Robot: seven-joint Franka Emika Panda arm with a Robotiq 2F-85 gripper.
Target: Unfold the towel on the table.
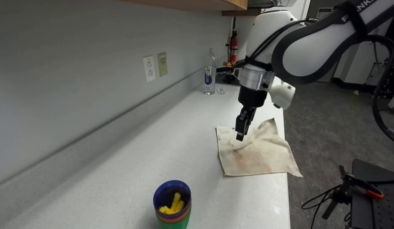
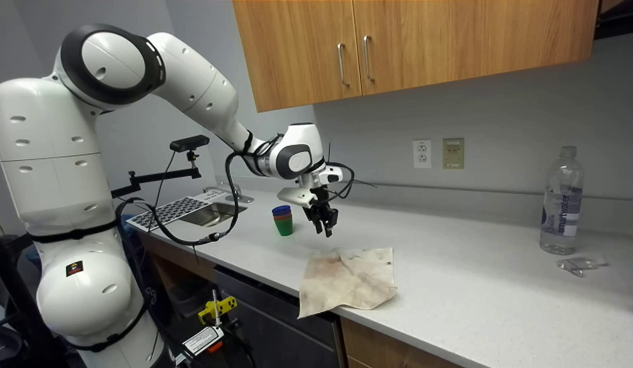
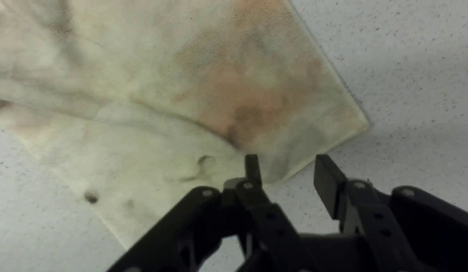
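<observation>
In an exterior view, the towel (image 1: 255,160) lay spread but creased on the white counter (image 1: 136,159), one corner hanging over the front edge, and the jaws pointed down in front of its far part — how wide they stood could not be told from there. A stack of cups (image 1: 176,222) with yellow pieces (image 1: 176,200) inside stood well apart from the towel. In an exterior view that took in the wooden cabinets (image 2: 423,46), the jaws showed just above the towel's back edge, the side toward the wall (image 2: 500,133), their tips slightly apart; a water bottle (image 2: 561,204) stood upright, well away from both. In the wrist view, the jaws stood partly spread, with the towel's edge running across behind the gap — the left-hand tip showed against the stained towel, the right-hand tip just at its border with the speckled counter. Whether either tip touched it could not be told.
</observation>
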